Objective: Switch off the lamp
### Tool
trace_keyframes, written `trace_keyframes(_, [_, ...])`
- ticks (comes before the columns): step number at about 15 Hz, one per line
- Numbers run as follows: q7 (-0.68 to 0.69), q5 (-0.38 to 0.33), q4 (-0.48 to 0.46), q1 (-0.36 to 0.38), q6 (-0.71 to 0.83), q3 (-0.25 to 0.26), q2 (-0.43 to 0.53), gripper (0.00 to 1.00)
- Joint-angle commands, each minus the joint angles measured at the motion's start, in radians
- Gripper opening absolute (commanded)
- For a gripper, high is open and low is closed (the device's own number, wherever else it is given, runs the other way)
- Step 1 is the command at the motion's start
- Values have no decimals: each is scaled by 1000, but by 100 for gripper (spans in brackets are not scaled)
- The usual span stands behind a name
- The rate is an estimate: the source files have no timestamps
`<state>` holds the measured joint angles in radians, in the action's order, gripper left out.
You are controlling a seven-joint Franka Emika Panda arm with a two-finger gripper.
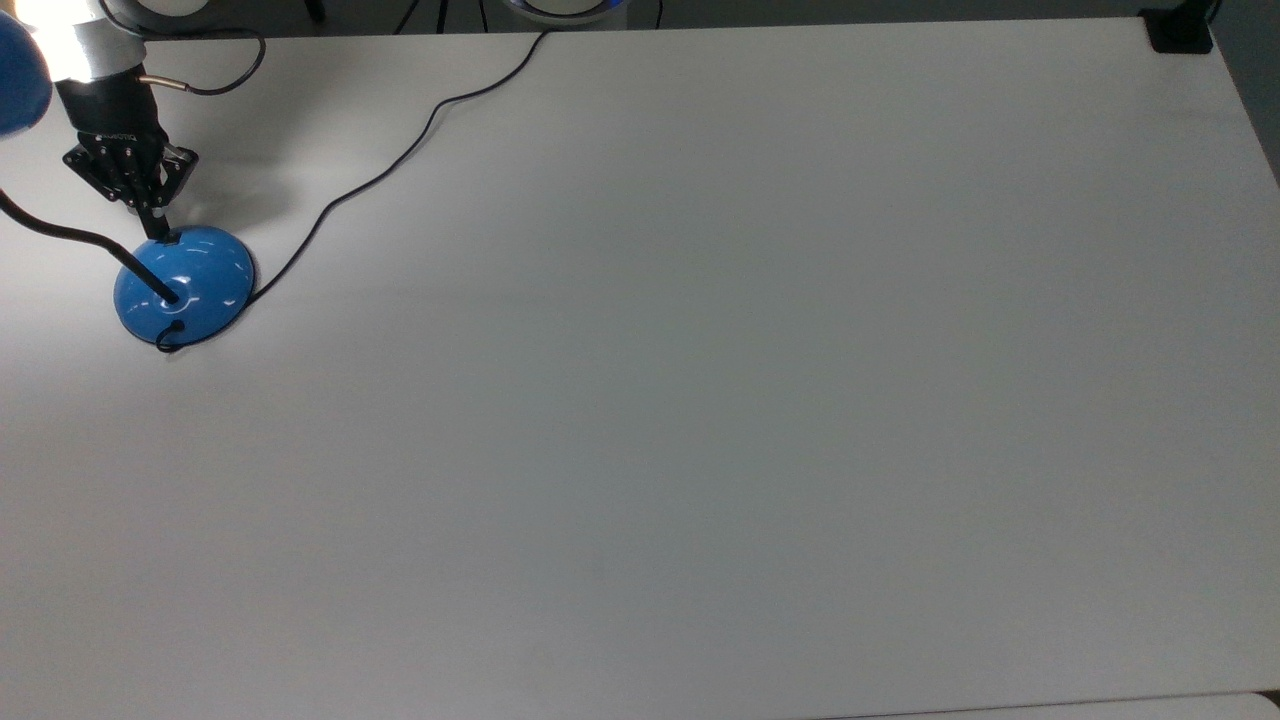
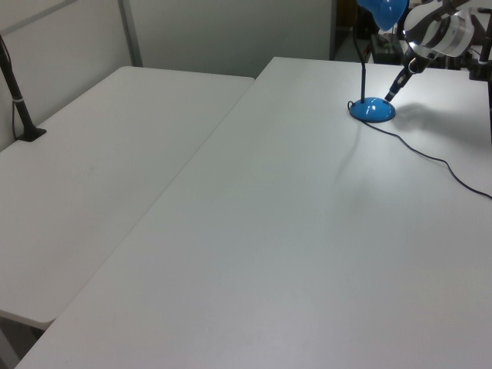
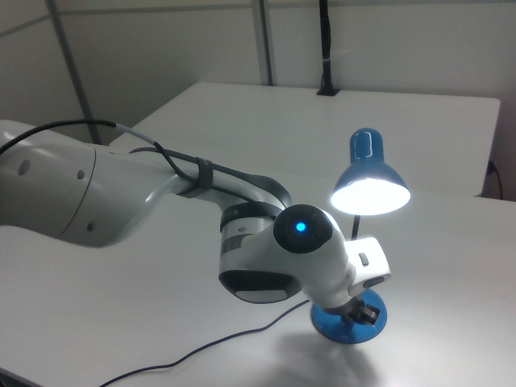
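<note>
**Gripper at the lamp's base, lamp lit**

Gripper (image 1: 155, 222) closed, its fingertips drawn together into one point that touches the upper edge of the lamp (image 1: 185, 282) base in the top view, at the small black switch (image 1: 172, 238). The blue dome sits just below the gripper on the tabletop (image 1: 700, 400). To the right of the gripper in the top view the cord (image 1: 400, 160) trails off. In the right view the shade (image 3: 370, 175) glows above the arm (image 3: 298, 258).

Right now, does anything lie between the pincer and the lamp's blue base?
Nothing: in the top view the pincer tip meets the base.
</note>
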<state>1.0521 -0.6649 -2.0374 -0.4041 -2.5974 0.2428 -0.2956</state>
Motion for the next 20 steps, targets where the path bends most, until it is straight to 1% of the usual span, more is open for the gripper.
trace_keyframes(1, [26, -22, -30, 5, 26, -3, 24, 0])
trace_keyframes(7, [42, -16, -32, 8, 20, -3, 13, 0])
trace_keyframes(11, [127, -16, -61, -2, 19, -3, 15, 0])
trace_keyframes(14, [186, -13, -72, -25, 48, -2, 41, 0])
trace_keyframes(15, [195, 2, -70, -32, 78, 1, 53, 0])
trace_keyframes(16, [195, 39, -69, -44, 114, 4, 68, 0])
trace_keyframes(19, [187, 186, -57, -93, 287, 9, 142, 0])
trace_keyframes(20, [184, 238, -37, -108, 360, 15, 165, 0])
